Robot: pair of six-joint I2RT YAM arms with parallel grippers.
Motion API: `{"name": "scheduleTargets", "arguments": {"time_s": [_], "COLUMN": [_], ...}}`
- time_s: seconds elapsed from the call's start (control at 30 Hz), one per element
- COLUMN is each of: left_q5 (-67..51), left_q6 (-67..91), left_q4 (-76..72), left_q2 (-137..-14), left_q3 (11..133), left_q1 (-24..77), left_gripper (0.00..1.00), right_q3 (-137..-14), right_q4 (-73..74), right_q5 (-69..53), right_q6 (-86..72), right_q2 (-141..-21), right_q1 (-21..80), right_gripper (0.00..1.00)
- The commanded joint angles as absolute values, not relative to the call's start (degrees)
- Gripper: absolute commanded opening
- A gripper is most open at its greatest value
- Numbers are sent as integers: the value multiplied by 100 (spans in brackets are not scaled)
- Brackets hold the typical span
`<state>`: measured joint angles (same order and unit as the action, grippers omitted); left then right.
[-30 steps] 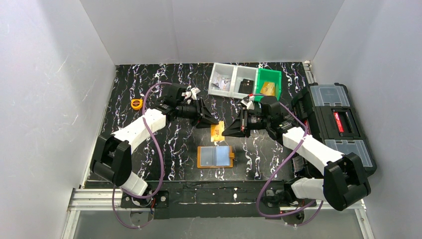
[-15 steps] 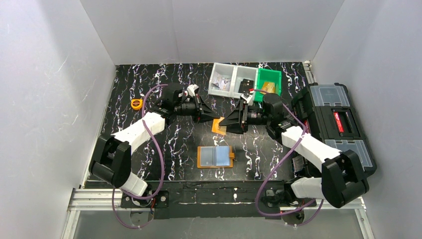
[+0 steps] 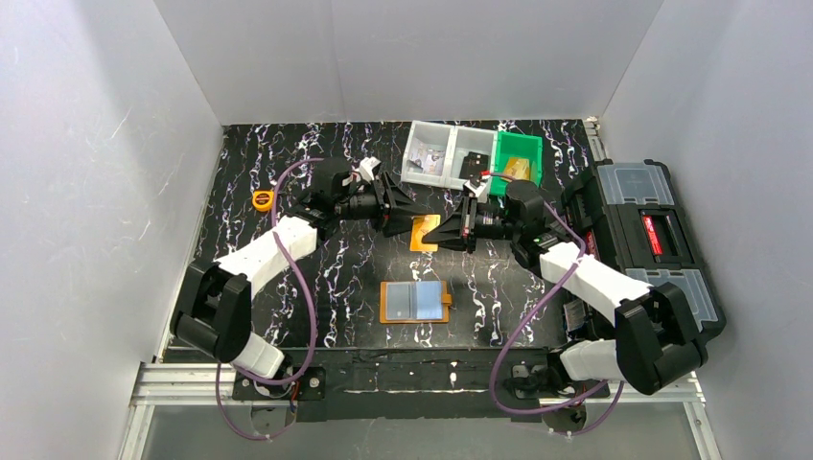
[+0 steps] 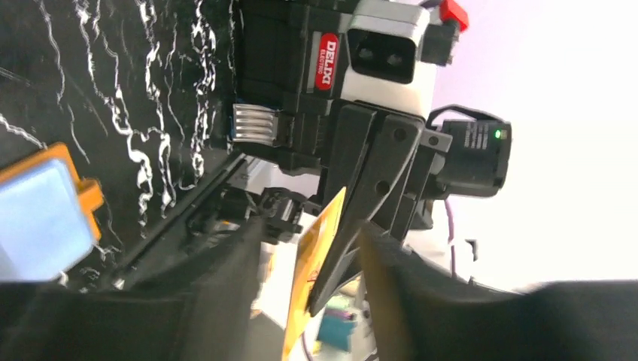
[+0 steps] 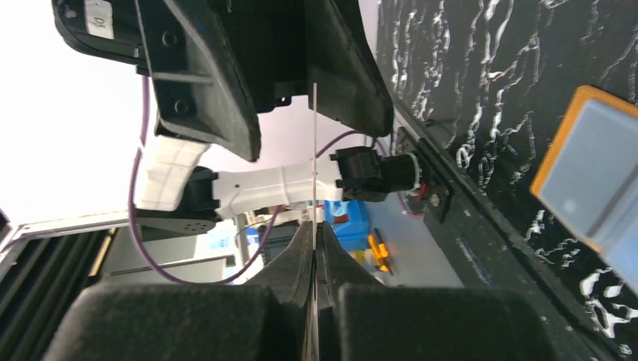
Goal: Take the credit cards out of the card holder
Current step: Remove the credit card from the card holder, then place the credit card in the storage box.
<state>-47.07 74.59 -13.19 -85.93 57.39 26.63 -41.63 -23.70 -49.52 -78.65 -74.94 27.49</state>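
Centre frame, the right gripper (image 3: 439, 234) stays clamped on the orange card (image 3: 424, 234), now higher in the frame than before; the left gripper (image 3: 409, 227) stands parted around its far edge.

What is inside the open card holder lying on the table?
The card holder lies open and flat, with pale plastic sleeves in both halves. Whether any cards sit beneath them cannot be seen, because the top sleeves cover the rest.
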Motion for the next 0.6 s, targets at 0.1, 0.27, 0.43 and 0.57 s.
{"name": "scheduleTargets", "arguments": {"time_s": [0.1,0.27,0.43,0.57], "left_q5": [-4060,-3182,-2753,-2700], "left_q6": [5853,4768,4214,3965], "left_q4": [1279,3104,3833,4151], "left_q2": [-8019,-8021,-7864,-7695], "left_q3": [6344,7021,7224,7268], "left_q1": [2621,2575,2575,2575], "left_gripper": [89,98,98,98], "right_q3": [-5125,-6162,-7546,-8515], "right_q4": [-145,2111,3833,4518], "right_q5": [-4201,-2968,-1470,-621], "right_q6": [-6159,-4745,-3612,-2993], "right_q2": [-7200,-7338,-8159,-8969], "right_q1": [2743,2602,2191,1701], "right_gripper": [1,1,1,1]}}
